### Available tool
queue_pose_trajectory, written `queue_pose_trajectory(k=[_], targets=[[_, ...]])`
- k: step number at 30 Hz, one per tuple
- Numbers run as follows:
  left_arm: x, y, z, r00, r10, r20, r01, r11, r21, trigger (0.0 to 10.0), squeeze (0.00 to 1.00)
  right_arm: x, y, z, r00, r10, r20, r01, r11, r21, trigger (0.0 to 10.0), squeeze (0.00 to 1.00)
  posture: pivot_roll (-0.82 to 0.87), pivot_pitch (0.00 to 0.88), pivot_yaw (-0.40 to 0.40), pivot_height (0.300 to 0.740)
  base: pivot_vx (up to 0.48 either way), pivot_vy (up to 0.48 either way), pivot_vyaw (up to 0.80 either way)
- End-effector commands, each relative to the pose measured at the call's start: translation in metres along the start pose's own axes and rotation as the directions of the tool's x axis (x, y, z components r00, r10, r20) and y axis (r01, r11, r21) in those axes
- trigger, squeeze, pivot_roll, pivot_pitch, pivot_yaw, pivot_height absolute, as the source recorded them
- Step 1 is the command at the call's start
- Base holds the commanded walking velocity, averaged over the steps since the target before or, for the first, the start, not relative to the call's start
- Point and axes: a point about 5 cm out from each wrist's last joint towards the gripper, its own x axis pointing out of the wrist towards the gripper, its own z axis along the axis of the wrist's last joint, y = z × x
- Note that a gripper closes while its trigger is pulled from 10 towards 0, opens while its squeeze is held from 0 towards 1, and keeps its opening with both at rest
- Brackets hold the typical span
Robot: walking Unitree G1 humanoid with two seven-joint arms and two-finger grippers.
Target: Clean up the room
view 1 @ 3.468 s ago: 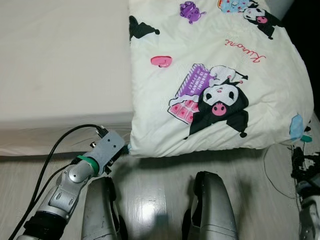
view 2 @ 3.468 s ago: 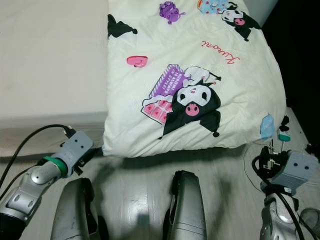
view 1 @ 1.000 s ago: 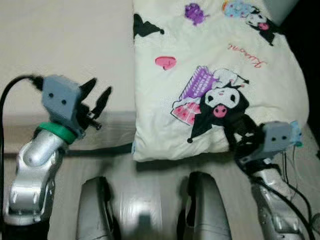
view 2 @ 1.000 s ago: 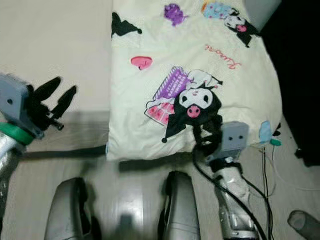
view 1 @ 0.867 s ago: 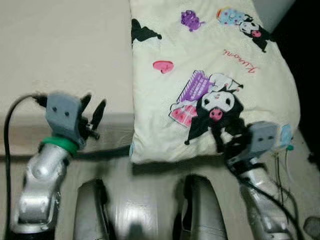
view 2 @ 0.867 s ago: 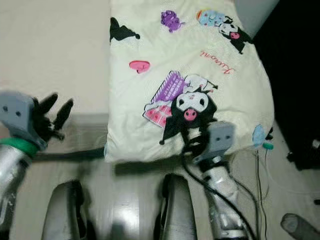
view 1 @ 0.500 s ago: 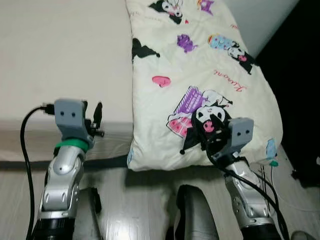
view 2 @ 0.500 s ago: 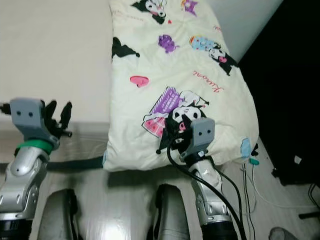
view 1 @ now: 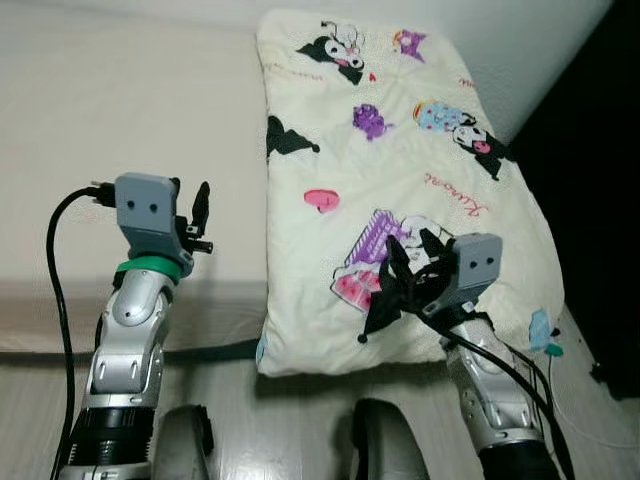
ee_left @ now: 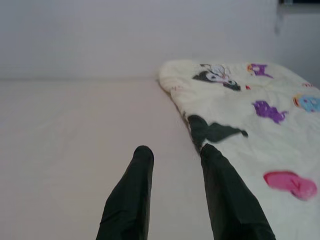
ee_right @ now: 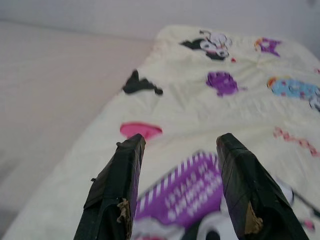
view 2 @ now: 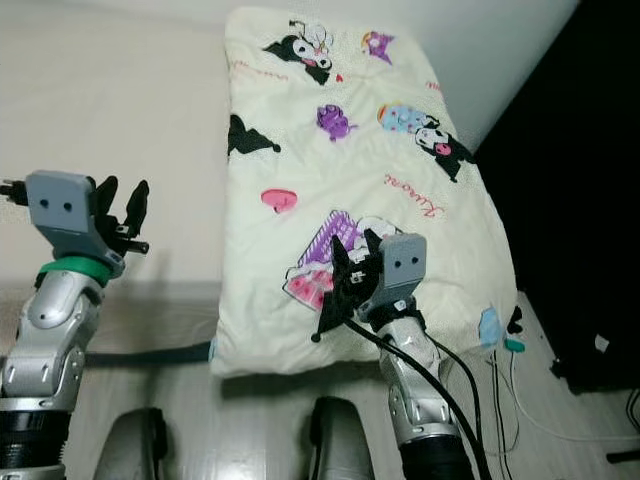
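Observation:
A cream blanket (view 1: 400, 150) printed with cartoon figures lies folded along the right side of the bed, its near end hanging over the front edge. A bare beige sheet (view 1: 120, 120) covers the bed's left side. My left gripper (view 2: 122, 190) is raised over the sheet near the front edge, open and holding nothing. In the left wrist view the left gripper (ee_left: 176, 149) points along the blanket's left border. My right gripper (view 1: 410, 245) hovers open over the blanket's near end, above the purple print (ee_right: 195, 195); the right gripper (ee_right: 181, 139) is empty.
Pale wood floor (view 1: 300, 420) runs along the bed's front, with my legs (view 1: 385, 440) just below. Thin cables and a small teal item (view 1: 548, 350) lie on the floor at the right, beside a dark area. A white wall (view 1: 520, 50) stands behind the bed.
Both arms have risen from beside my legs to bed height. The right gripper came in from the right over the blanket's near end. The camera has tilted up, showing more of the bed.

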Motion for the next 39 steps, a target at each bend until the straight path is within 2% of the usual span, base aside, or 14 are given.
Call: queue_pose_trajectory(k=[1,8,27,39], targets=[[0.000,-0.006,-0.005,1.000,-0.013,-0.012,0.013,1.000,0.004,10.0,0.00,-0.004,-0.006,-0.004,1.000,-0.018,-0.016,0.017,1.000,-0.011,10.0,0.00,0.07,0.000,-0.080,0.604,0.000,0.000,0.00],[0.007,-0.024,-0.008,0.998,-0.059,-0.027,0.058,0.998,-0.023,10.0,0.00,-0.003,-0.014,-0.003,0.999,-0.045,-0.017,0.044,0.999,-0.020,10.0,0.00,0.07,0.000,-0.066,0.634,0.000,0.000,0.00],[0.014,-0.037,-0.009,0.995,-0.098,-0.011,0.098,0.995,-0.032,10.0,0.00,-0.005,-0.014,-0.009,0.998,-0.054,-0.020,0.053,0.998,-0.017,10.0,0.00,0.06,0.007,-0.057,0.724,0.000,0.000,0.00],[0.015,-0.039,-0.008,0.994,-0.111,-0.008,0.111,0.993,-0.033,10.0,0.00,-0.003,-0.008,-0.014,0.999,-0.034,-0.038,0.035,0.999,0.011,10.0,0.00,0.07,0.009,-0.052,0.740,0.000,0.000,0.00]])
